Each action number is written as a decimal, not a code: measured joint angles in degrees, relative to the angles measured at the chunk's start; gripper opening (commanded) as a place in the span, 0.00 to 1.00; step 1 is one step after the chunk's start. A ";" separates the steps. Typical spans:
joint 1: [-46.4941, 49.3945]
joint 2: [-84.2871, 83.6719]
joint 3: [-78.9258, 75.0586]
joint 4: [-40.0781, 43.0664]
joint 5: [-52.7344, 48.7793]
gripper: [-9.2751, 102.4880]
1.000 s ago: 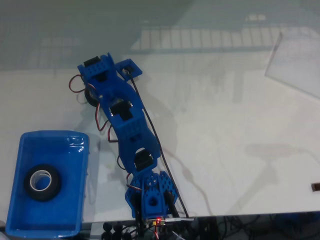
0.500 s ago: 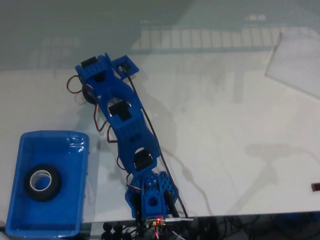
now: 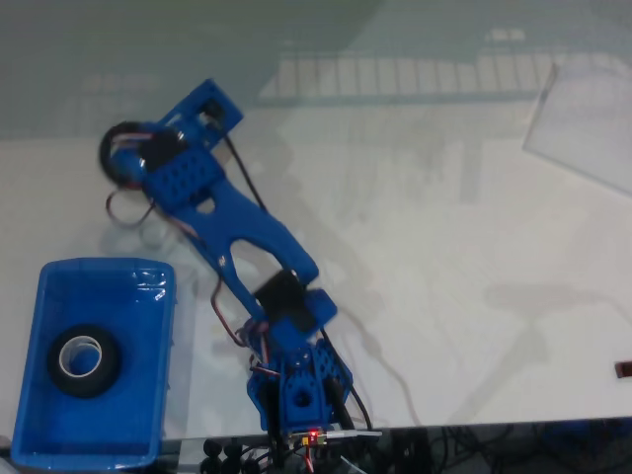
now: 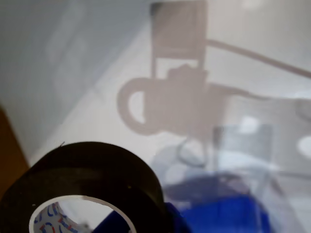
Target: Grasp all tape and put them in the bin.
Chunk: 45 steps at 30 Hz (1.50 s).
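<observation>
Table: arm swung left since before, tool gripping tape.

Gripper apparently clamps black tape roll above table — second roll in bin.

Arm swung from leaning up-left in the fixed view to leaning further left, gripper now farther left and raised, black tape roll lifted off the table, clamped at its tip
</observation>
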 measured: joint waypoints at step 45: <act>-32.08 10.55 10.55 6.94 5.01 0.30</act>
